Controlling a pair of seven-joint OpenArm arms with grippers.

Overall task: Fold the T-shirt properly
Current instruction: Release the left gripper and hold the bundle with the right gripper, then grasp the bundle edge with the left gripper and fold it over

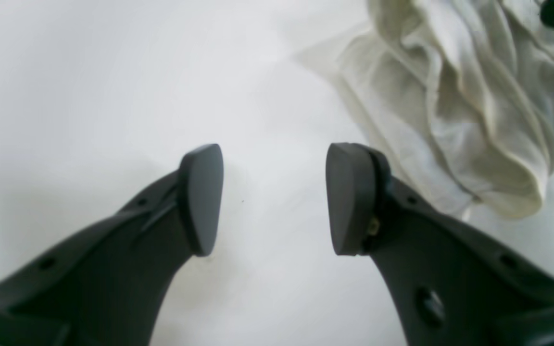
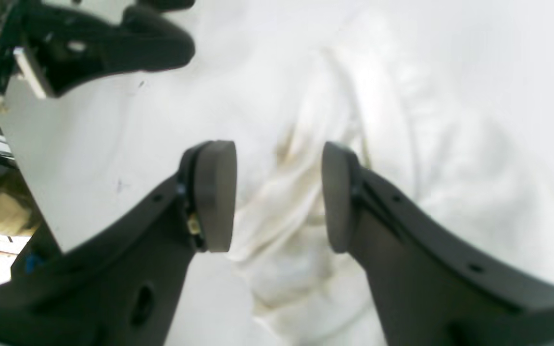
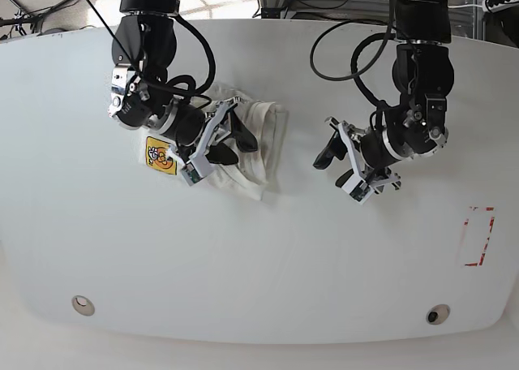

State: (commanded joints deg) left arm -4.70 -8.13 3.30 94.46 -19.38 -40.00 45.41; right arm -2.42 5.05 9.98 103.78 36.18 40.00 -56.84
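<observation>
Nearest the base camera: left pincer [image 1: 279, 199], wide, holding nothing, beside the T-shirt [image 3: 272, 139]. Right pincer [image 2: 278, 197]: wide, over the T-shirt, which lies rumpled on the bench [image 3: 219, 264], robot's right, far half. No completed fold found; flattening and folding judged outstanding.

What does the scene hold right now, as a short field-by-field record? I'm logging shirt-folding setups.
item: white T-shirt
state: rumpled, not folded
graphic: partly visible, orange
left gripper: open, over bare table
right gripper: open, above the shirt
table marks: red dashed lines, at base view's right
</observation>
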